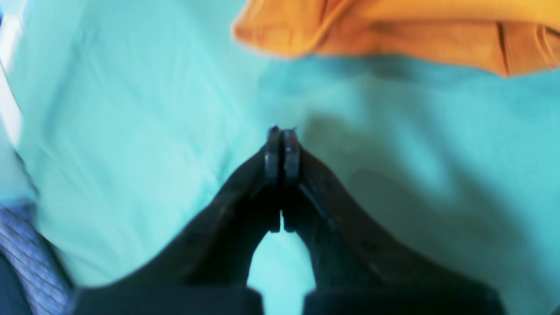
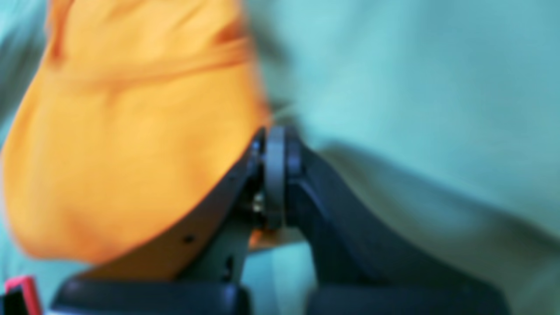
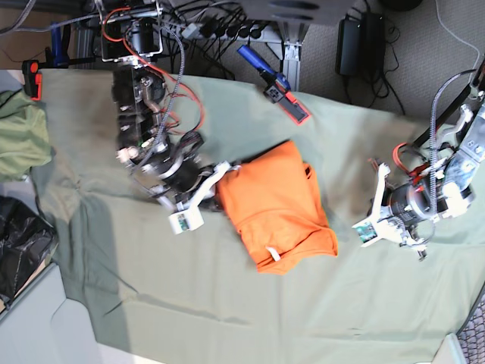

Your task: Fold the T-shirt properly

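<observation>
My right end effector (image 2: 274,135) is closed, its jaws pressed together right at the edge of the T-shirt (image 2: 131,144); orange cloth shows just behind the pads, but the blurred wrist view does not let me tell whether any fabric is pinched between them. In the base view this end effector (image 3: 220,173) sits against the T-shirt's (image 3: 279,203) left edge.

My left end effector (image 1: 282,135) is closed too, the jaws meeting flat with nothing between them. It hovers over bare green cloth (image 1: 131,131), with the T-shirt (image 1: 393,35) lying ahead of it and clear of the fingertips. From the base view it (image 3: 360,227) is just off the shirt's right side, apart from it.

The T-shirt lies in a folded, rumpled bundle near the middle of the green cloth (image 3: 227,303) that covers the counter, a small white label (image 3: 270,255) showing near its lower edge.

Outward from there, an olive-green garment (image 3: 21,133) lies at the left edge of the cloth, and a blue-and-red clamp (image 3: 274,86) rests at the cloth's far edge.
</observation>
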Tool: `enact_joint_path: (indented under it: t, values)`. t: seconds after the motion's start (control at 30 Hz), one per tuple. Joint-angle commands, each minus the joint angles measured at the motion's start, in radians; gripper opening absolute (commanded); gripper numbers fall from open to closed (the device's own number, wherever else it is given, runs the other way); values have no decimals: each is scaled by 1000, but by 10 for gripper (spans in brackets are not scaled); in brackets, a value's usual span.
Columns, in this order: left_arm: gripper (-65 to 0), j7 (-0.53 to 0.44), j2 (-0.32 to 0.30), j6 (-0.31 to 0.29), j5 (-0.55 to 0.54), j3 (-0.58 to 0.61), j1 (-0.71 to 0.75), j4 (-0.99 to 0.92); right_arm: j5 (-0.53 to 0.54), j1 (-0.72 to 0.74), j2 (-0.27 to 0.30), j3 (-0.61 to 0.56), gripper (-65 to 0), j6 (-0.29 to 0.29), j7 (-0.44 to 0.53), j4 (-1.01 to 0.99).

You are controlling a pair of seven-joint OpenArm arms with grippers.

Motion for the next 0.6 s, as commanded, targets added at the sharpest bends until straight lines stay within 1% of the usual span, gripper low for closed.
enact_joint_path:
  t: [0.0, 0.1, 0.2, 0.33, 0.43, 0.57]
  values:
    - [-650, -14, -12, -10, -18, -55, 1, 20, 9, 22, 9, -12, -650, 114, 16, 17]
    - [-650, -6, -11, -19, -75, -193, 84, 32, 39, -1, 9, -48, -650, 114, -27, 17]
    - [-650, 9, -12, -69, -139, -321, 178, 55, 79, -56, 9, -50, -650, 115, -27, 24]
    - [-650, 8, -11, -116, -223, -471, 274, 76, 105, -114, 9, -50, -650, 115, -27, 69]
    - [-650, 9, -11, -122, -264, -558, 340, 103, 105, -160, 9, -50, -650, 115, -29, 137]
    - [-650, 23, 0, -145, -303, -637, 404, 140, 105, -192, 9, -50, -650, 115, -33, 202]
